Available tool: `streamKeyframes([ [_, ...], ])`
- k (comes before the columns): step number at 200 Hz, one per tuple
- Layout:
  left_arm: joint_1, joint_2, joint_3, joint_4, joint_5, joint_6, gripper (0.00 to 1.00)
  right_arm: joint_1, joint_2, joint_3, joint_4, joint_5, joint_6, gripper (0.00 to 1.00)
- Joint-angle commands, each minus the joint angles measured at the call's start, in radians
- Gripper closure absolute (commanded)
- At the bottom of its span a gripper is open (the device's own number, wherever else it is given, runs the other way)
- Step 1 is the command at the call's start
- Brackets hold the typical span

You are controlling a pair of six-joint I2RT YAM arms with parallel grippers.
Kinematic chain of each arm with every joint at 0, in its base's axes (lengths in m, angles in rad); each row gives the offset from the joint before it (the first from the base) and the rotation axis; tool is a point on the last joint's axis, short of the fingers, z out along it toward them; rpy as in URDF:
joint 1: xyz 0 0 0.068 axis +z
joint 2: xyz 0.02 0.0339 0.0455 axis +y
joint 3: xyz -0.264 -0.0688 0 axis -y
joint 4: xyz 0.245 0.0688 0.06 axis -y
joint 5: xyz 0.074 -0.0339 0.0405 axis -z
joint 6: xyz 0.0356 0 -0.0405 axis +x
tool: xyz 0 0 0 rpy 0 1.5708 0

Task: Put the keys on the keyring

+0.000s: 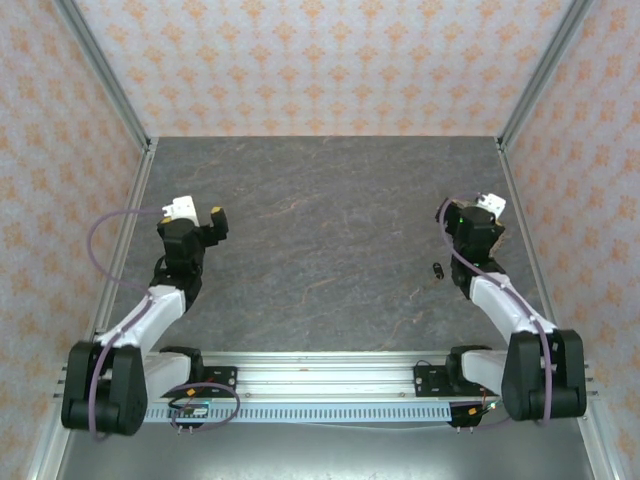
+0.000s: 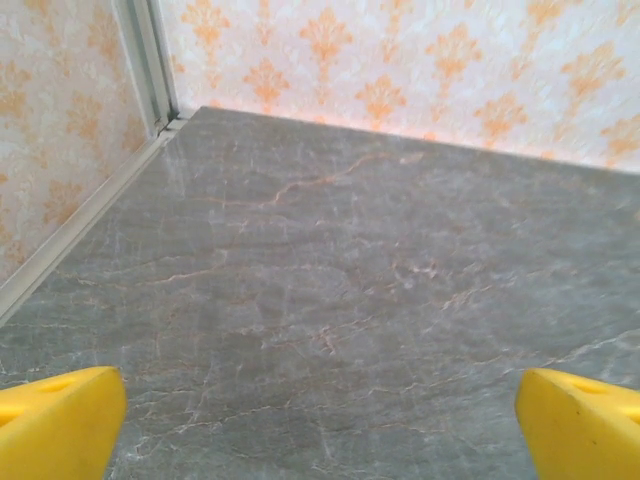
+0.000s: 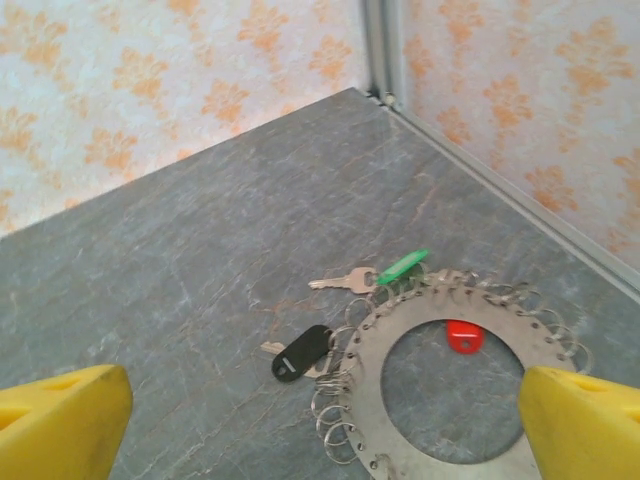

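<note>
— Checking jaw state first: how do both sets stand?
— Left jaws: spread wide above bare tabletop (image 2: 330,280), holding nothing. Right jaws: spread wide, holding nothing.
— Location of the task items?
— The keyring (image 3: 450,302) lies flat on the tabletop at the right side, near the wall, just ahead of the right jaws. The red key (image 3: 461,336) lies inside its opening. The green key (image 3: 402,266) touches the far rim. The black key (image 3: 301,353) lies just beside the left rim. Whether either is threaded on cannot be told.
</note>
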Motion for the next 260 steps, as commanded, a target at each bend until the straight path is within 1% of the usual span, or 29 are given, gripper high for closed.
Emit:
streamKeyframes([
  [1, 0.005, -0.13, -0.024, -0.125, 0.035, -0.099, 0.0, -0.077, 0.012, 0.039, -0.275, -0.116, 0.14, 0.0],
  [9, 0.005, -0.173, -0.019, -0.174, 0.02, -0.143, 0.0, -0.115, 0.051, 0.073, -0.318, -0.193, 0.154, 0.03],
  [19, 0.005, -0.214, -0.011, -0.233, -0.022, -0.215, 0.0, -0.147, 0.122, 0.117, -0.353, -0.289, 0.159, 0.11],
  [26, 0.005, -0.234, 0.0, -0.289, -0.049, -0.273, 0.0, -0.156, 0.168, 0.148, -0.368, -0.333, 0.156, 0.16],
  [35, 0.005, -0.247, 0.018, -0.355, -0.061, -0.313, 0.0, -0.156, 0.227, 0.184, -0.384, -0.35, 0.158, 0.2],
  [48, 0.005, -0.252, 0.036, -0.399, -0.01, -0.317, 0.0, -0.157, 0.299, 0.231, -0.4, -0.355, 0.165, 0.25],
  [77, 0.004, -0.255, 0.03, -0.41, 0.156, -0.353, 0.0, -0.158, 0.396, 0.294, -0.377, -0.315, 0.174, 0.26],
  [96, 0.005, -0.259, 0.018, -0.419, 0.234, -0.389, 0.0, -0.157, 0.483, 0.379, -0.439, -0.329, 0.15, 0.26],
  [109, 0.005, -0.27, 0.007, -0.418, 0.284, -0.405, 0.0, -0.157, 0.54, 0.437, -0.48, -0.344, 0.134, 0.29],
  [130, 0.005, -0.306, -0.004, -0.443, 0.323, -0.415, 0.0, -0.158, 0.6, 0.481, -0.498, -0.34, 0.125, 0.3],
  [142, 0.005, -0.33, -0.01, -0.456, 0.343, -0.41, 0.0, -0.156, 0.642, 0.526, -0.546, -0.351, 0.099, 0.3],
  [157, 0.005, -0.355, -0.009, -0.487, 0.358, -0.397, 0.0, -0.155, 0.692, 0.586, -0.613, -0.366, 0.084, 0.33],
  [176, 0.005, -0.383, -0.01, -0.518, 0.37, -0.397, 0.0, -0.154, 0.721, 0.605, -0.632, -0.393, 0.078, 0.34],
  [184, 0.005, -0.395, -0.013, -0.525, 0.382, -0.398, 0.0, -0.148, 0.733, 0.617, -0.644, -0.416, 0.065, 0.37],
  [187, 0.005, -0.398, -0.015, -0.526, 0.386, -0.399, 0.0, -0.142, 0.74, 0.623, -0.652, -0.426, 0.058, 0.39],
  [216, 0.005, -0.429, -0.042, -0.526, 0.404, -0.421, 0.0, -0.06, 0.776, 0.674, -0.711, -0.456, -0.006, 0.39],
  [222, 0.005, -0.432, -0.046, -0.522, 0.412, -0.421, 0.0, -0.039, 0.787, 0.692, -0.729, -0.463, -0.023, 0.41],
  [233, 0.005, -0.439, -0.054, -0.514, 0.429, -0.421, 0.0, 0.012, 0.805, 0.721, -0.765, -0.463, -0.053, 0.41],
  [239, 0.005, -0.44, -0.056, -0.513, 0.433, -0.451, 0.0, 0.042, 0.814, 0.735, -0.782, -0.458, -0.067, 0.41],
  [260, 0.004, -0.446, -0.059, -0.52, 0.443, -0.454, 0.0, 0.158, 0.837, 0.779, -0.829, -0.428, -0.095, 0.41],
])
